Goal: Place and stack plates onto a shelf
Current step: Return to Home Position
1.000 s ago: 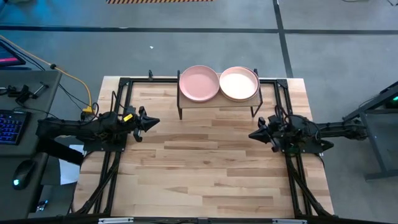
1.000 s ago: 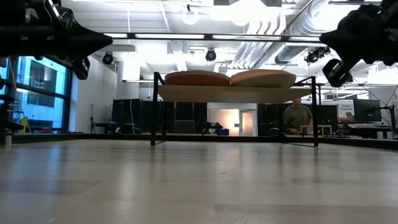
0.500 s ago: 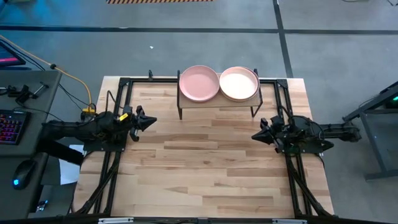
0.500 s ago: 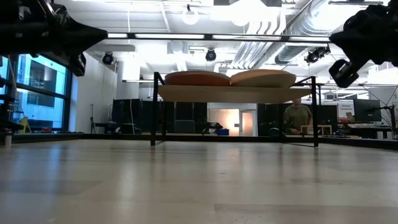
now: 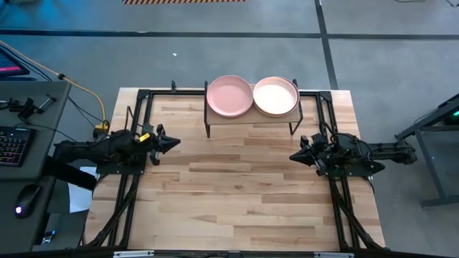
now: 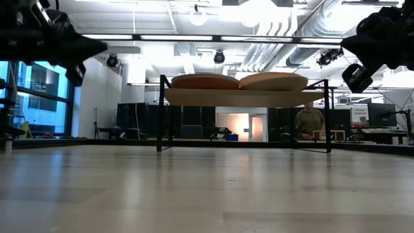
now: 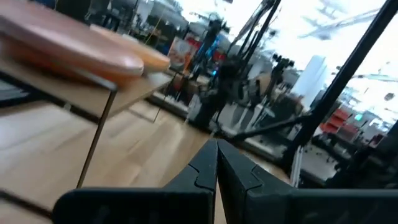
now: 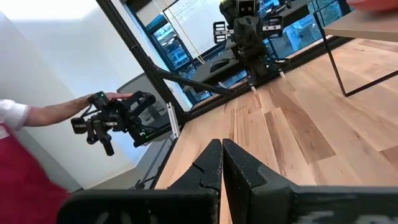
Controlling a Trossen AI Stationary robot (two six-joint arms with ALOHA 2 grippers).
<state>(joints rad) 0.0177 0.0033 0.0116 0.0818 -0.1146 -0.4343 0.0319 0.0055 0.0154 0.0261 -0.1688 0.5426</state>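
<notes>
A pink plate (image 5: 229, 96) and a cream plate (image 5: 275, 96) sit side by side on the shelf (image 6: 239, 97) at the surface's (image 5: 237, 193) far edge. The left pincer (image 5: 176, 142) and right pincer (image 5: 292, 156), both pinched closed and holding nothing, hover at opposite sides. A keyboard (image 5: 13, 145) lies off to the left.

Even overhead light, soft shadows; ceiling lamps (image 6: 197, 16) glare, left wrist background perhaps overexposed

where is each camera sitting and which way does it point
high: overhead, straight down on the table; both arms, left gripper, right gripper.
low: table height, level toward the shelf; arms at its upper corners.
left wrist: on left arm, past shut fingers toward the shelf.
right wrist: on right arm, past shut fingers toward the left arm.
shared: all show the shelf.
</notes>
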